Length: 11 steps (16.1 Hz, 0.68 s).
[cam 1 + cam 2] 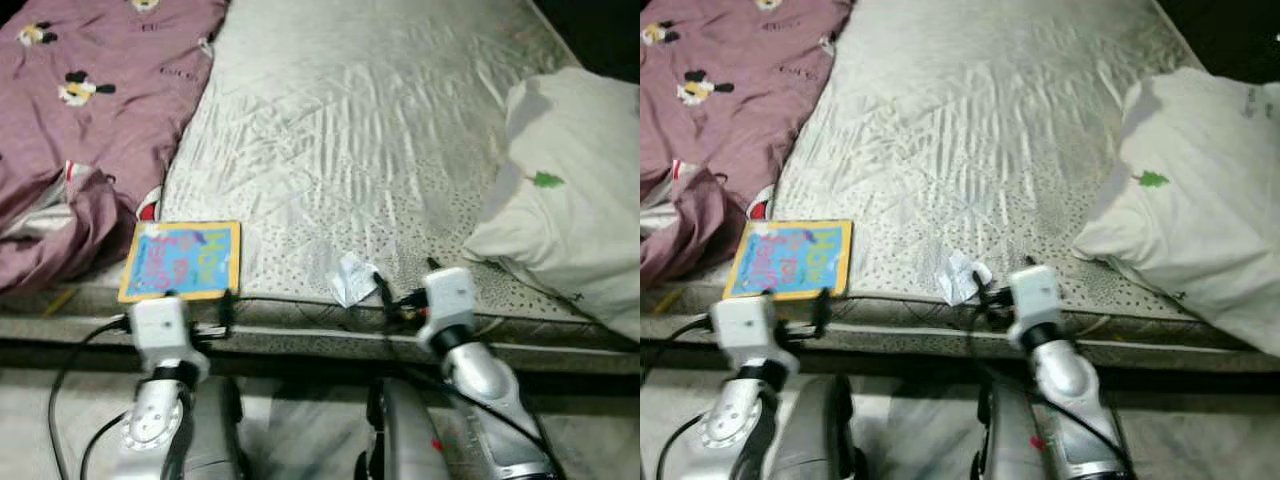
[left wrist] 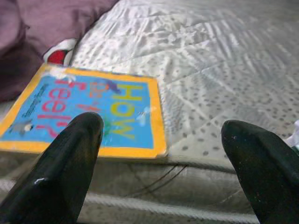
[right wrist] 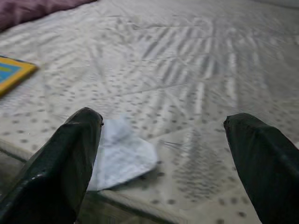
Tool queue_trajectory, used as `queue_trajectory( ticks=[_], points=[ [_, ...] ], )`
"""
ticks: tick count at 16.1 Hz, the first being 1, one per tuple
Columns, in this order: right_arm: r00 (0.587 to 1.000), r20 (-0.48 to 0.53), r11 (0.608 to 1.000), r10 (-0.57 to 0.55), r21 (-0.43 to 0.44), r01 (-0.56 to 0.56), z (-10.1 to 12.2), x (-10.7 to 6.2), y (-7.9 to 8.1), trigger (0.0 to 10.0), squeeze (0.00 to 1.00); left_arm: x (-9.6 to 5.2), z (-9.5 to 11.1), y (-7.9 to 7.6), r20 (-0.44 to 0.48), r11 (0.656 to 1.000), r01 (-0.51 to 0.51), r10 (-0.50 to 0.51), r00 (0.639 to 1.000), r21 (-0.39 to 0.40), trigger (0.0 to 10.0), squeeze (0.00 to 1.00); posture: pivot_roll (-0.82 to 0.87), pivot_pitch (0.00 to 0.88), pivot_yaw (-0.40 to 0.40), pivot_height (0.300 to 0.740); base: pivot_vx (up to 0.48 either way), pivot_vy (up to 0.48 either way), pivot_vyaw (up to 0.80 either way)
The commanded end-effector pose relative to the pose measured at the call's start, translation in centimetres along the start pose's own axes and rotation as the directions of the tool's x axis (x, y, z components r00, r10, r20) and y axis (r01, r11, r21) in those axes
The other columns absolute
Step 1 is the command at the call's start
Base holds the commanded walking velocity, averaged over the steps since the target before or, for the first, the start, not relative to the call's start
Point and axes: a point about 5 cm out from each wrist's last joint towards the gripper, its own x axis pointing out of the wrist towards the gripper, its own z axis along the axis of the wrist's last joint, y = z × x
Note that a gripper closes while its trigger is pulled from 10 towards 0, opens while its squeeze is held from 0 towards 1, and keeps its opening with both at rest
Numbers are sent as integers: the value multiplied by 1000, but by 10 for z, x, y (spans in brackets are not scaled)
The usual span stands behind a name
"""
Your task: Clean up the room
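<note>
Both hands hung wide open, holding nothing: the left hand [image 2: 159,154] facing a book [image 2: 88,112], the right hand [image 3: 163,149] facing a crumpled paper [image 3: 122,154]. The bed [image 1: 370,130] ran out of view.

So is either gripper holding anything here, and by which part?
Nothing is held. The left gripper is open before the book, the right gripper open before the paper scrap.

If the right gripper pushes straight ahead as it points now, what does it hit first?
Most likely the crumpled white scrap of paper at the near edge of the grey quilted mattress. It lies just ahead of the open right gripper, nearer one finger, so a straight push might only graze it.
</note>
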Motion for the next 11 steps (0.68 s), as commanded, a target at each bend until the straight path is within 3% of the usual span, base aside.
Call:
queue_trajectory(
  ticks=[1, 6, 11],
  points=[
    [1000, -6, 1000, 18, 21, -18, -3, 0, 6, 10000, 0, -4, -4, 8, -25, 1000, -28, 28, 999, 15, 10000, 0, 51, 177, -46, 557, 0, 0, 0],
    [1000, -5, 999, 27, 27, -27, -3, 0, 7, 10000, 0, -4, -4, 9, -29, 999, -32, 32, 999, 15, 10000, 0, 50, 175, -46, 512, 0, 0, 0],
    [999, -27, 999, 36, 5, -36, -6, 4, 7, 10000, 0, -4, -4, 9, -20, 999, -38, 39, 999, 14, 10000, 0, 53, 166, -48, 512, 0, 0, 0]
  ],
)
